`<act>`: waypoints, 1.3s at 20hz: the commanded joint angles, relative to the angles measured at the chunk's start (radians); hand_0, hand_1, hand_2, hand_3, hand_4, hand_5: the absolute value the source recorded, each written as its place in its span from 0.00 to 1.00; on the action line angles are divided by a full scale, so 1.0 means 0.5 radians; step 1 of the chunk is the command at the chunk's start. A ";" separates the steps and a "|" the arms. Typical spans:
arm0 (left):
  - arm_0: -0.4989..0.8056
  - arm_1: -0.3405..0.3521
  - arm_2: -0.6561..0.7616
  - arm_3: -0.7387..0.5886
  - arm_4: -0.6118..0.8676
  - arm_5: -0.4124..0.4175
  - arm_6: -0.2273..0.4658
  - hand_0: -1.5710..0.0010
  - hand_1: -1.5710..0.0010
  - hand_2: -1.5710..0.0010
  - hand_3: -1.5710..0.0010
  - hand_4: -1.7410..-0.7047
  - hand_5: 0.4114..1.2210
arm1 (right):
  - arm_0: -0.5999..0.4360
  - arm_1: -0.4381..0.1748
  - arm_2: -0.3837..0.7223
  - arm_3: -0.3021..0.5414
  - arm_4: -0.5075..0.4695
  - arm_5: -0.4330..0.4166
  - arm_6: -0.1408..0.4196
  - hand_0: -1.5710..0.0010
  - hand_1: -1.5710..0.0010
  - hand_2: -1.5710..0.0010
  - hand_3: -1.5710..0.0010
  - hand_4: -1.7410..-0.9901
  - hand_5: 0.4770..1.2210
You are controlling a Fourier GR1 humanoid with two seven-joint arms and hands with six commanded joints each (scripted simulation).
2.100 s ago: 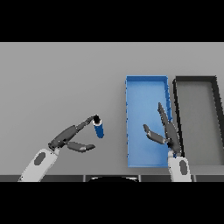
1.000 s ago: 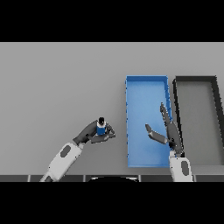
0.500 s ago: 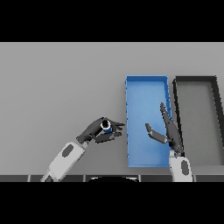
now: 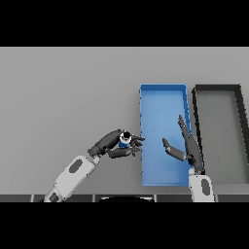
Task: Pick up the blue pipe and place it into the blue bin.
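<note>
One pipe, one carry: the blue pipe [image 4: 125,139] sits in the left hand [image 4: 115,146], seen end-on with its dark open mouth turned up toward the head view.
Change just now: two seconds back the pipe stood upright out on the bench [image 4: 63,92] with the left hand only reaching toward it; now that hand has closed on it and has carried it rightward, so it is just beside the near left wall of the blue bin [image 4: 163,96].
Left fingers: curled round the pipe from both sides, thumb under, a closed hold with the pipe's end poking out on top.
Pipe position: not yet over the bin; it lies outside the left rim, near the bin's lower half. Whether it is clear of the bench I cannot tell from this angle.
Right hand [image 4: 184,146]: over the right side of the blue bin, fingers straight and spread, holding nothing; its place is almost unchanged across these frames.
Black bin [image 4: 238,91]: just to the right of the blue one, not the goal.
Meaning for the task: the pick seems done, and the carry is mostly complete.
Next need: a short move right across the rim, then release inside.
Risk: the pipe could clip the wall.
</note>
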 commanded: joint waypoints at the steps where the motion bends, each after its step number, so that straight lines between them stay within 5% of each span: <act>1: 0.010 -0.004 -0.011 -0.014 0.011 -0.005 0.015 0.00 0.00 0.00 0.08 0.01 1.00 | 0.007 0.004 0.000 0.005 -0.005 0.003 0.000 1.00 1.00 1.00 1.00 0.75 0.20; 9: 0.013 0.025 -0.015 -0.024 0.010 -0.012 0.026 0.00 0.00 0.00 0.08 0.01 1.00 | 0.025 0.016 -0.004 -0.021 -0.083 0.055 -0.030 1.00 1.00 1.00 1.00 0.73 0.19; 11: 0.017 0.040 -0.010 -0.033 0.018 -0.017 0.025 0.00 0.00 0.00 0.08 0.01 1.00 | 0.000 -0.015 -0.031 -0.076 -0.286 0.204 -0.012 1.00 1.00 1.00 1.00 0.72 0.17; 18: 0.013 0.055 -0.010 -0.001 0.002 -0.027 0.003 0.00 0.00 0.00 0.08 0.01 1.00 | -0.230 -0.352 0.066 -0.501 -0.757 0.642 0.398 1.00 1.00 1.00 1.00 0.62 0.06; 26: -0.022 0.027 -0.034 0.013 -0.036 -0.009 0.040 0.00 0.00 0.00 0.09 0.01 1.00 | -0.700 -0.404 0.319 -0.612 -0.947 0.798 0.772 1.00 1.00 1.00 1.00 0.59 0.07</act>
